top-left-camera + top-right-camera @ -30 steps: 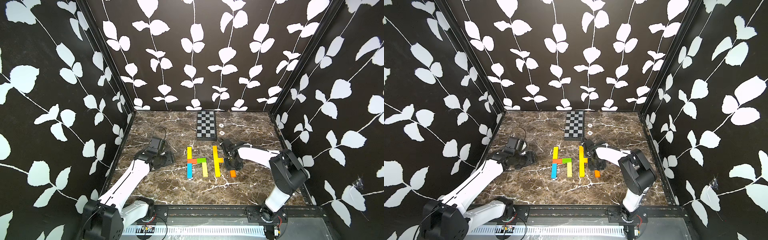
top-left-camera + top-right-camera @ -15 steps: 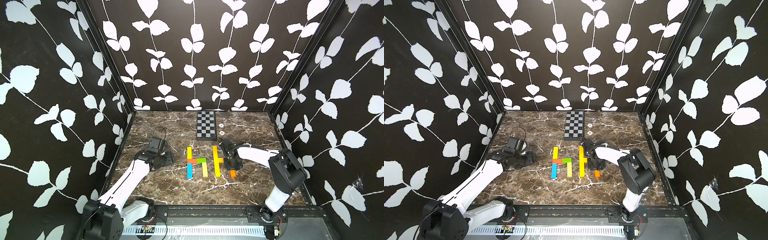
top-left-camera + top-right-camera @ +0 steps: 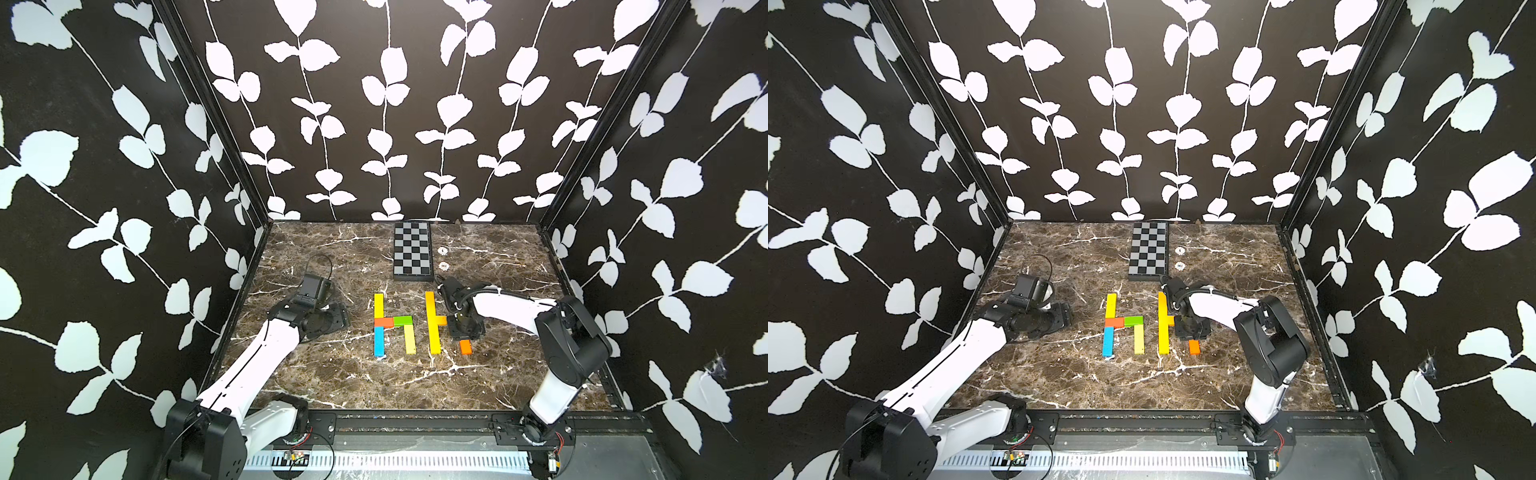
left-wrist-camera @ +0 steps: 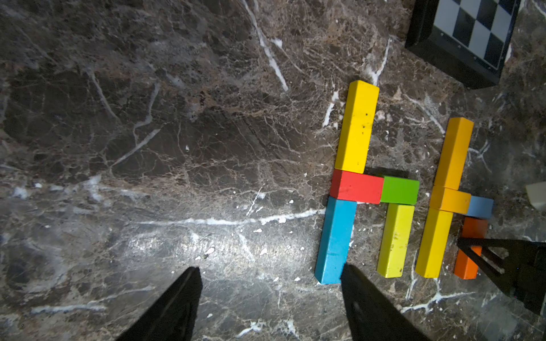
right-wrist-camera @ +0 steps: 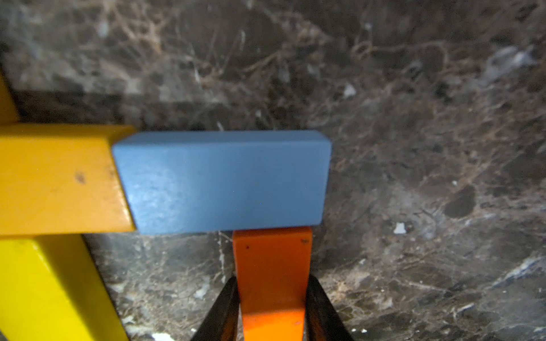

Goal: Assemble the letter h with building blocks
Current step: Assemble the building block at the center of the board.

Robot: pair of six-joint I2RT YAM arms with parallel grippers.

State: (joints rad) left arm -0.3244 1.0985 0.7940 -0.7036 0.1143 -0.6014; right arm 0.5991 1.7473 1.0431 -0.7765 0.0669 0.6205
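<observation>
A finished letter h [image 3: 392,322] of yellow, red-orange, green, blue and lime building blocks lies flat mid-table. Just right of it stands a yellow and amber stem [image 3: 433,322] with an amber crossbar [image 5: 59,180] and a short blue block [image 5: 221,183] butted end to end. An orange block [image 5: 273,265] lies under the blue one's far end, touching it. My right gripper [image 5: 271,283] is shut on this orange block [image 3: 465,347], a finger pressed on each side. My left gripper [image 4: 270,270] is open over bare marble, left of the first h [image 4: 369,189], holding nothing.
A black-and-grey checkered board [image 3: 412,253] lies behind the letters, near the back wall. Two small white round marks [image 3: 443,257] sit beside it. Patterned walls close in three sides of the marble table [image 3: 353,382].
</observation>
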